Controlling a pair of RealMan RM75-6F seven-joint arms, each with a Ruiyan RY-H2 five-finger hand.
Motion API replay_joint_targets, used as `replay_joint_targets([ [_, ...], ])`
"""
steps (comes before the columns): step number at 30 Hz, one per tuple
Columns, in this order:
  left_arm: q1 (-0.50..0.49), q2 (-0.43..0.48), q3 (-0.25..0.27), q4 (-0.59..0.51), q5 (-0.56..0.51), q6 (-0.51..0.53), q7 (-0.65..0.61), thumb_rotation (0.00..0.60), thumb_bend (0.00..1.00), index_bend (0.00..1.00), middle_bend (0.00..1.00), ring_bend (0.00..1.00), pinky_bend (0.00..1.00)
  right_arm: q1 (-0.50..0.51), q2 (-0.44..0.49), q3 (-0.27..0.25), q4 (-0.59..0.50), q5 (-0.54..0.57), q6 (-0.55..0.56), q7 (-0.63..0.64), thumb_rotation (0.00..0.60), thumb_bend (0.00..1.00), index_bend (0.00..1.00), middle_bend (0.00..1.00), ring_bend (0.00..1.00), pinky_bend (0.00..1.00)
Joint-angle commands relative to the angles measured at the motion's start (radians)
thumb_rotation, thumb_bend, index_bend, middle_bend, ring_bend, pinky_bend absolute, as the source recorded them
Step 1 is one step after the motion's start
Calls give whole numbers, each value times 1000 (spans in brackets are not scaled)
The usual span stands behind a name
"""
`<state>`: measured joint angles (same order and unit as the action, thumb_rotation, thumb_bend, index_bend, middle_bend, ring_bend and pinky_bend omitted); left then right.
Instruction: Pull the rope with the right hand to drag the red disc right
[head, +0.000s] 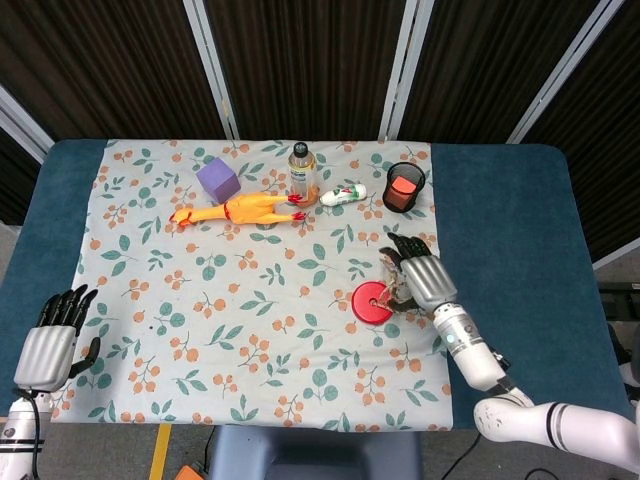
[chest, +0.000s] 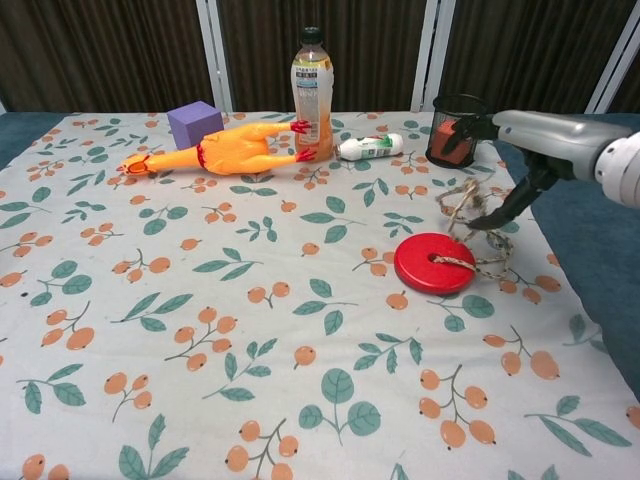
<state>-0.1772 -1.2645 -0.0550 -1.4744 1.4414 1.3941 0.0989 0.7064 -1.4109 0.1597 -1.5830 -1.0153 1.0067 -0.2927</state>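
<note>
mesh cup (head: 404, 187) behind right hand (head: 424, 280) | bottle (chest: 312, 92) by rubber chicken (chest: 225, 149)

red disc (chest: 434, 262): flat on floral cloth, right of centre | rope (chest: 470, 225): slack, looped above disc's right edge

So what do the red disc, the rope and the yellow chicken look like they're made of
The red disc looks like smooth hard plastic or painted wood: even colour, soft sheen, clean hole. The rope looks like twisted natural fibre, tan and speckled, loosely bunched under the right hand. The chicken looks like glossy rubber or vinyl, probably a squeaky toy.
</note>
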Motion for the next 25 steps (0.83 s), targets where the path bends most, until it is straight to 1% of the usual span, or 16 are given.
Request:
replay_joint_targets([
  [1,0,-1,1,1,2,1,-1,600,496,0,15,0,75,-27,41,-7,-27,-16,15,26,600,0,0,0,0,0],
  [5,0,-3,-2,-3,8,10,-4,600,496,0,16,0,75,-96,104,-26,-67,-82,90,88,600,0,0,0,0,0],
  [7,2,-2,-4,-6,12,19,-9,600,495,0,15,0,75,-161,139,-58,-76,-163,183,122,600,0,0,0,0,0],
  [9,2,2,-5,-6,15,22,-10,600,496,0,16,0,75,-228,159,-97,-52,-238,282,139,600,0,0,0,0,0],
  [12,2,4,-6,-6,16,23,-11,600,495,0,15,0,75,-254,162,-112,-35,-267,320,144,600,0,0,0,0,0],
  [13,1,6,-8,-5,16,25,-12,600,495,0,15,0,75,-275,164,-124,-18,-283,349,144,600,0,0,0,0,0],
  [14,0,8,-11,-3,16,28,-15,600,495,0,15,0,74,-314,167,-145,11,-301,394,140,600,0,0,0,0,0],
  [15,0,10,-19,2,14,36,-21,600,495,0,15,0,74,-373,170,-181,56,-303,441,139,600,0,0,0,0,0],
  [16,-2,10,-25,8,11,38,-25,600,495,0,15,0,74,-412,173,-209,79,-301,460,142,600,0,0,0,0,0],
  [18,-4,8,-30,15,9,39,-34,598,494,0,15,0,74,-449,171,-225,99,-308,476,150,600,0,0,0,0,0],
  [21,-4,2,-37,22,8,47,-42,599,494,0,16,0,75,-481,167,-229,115,-305,480,149,600,0,0,0,0,0],
  [25,-6,2,-35,26,10,46,-42,600,494,0,15,0,75,-502,164,-221,126,-317,483,154,600,0,0,0,0,0],
])
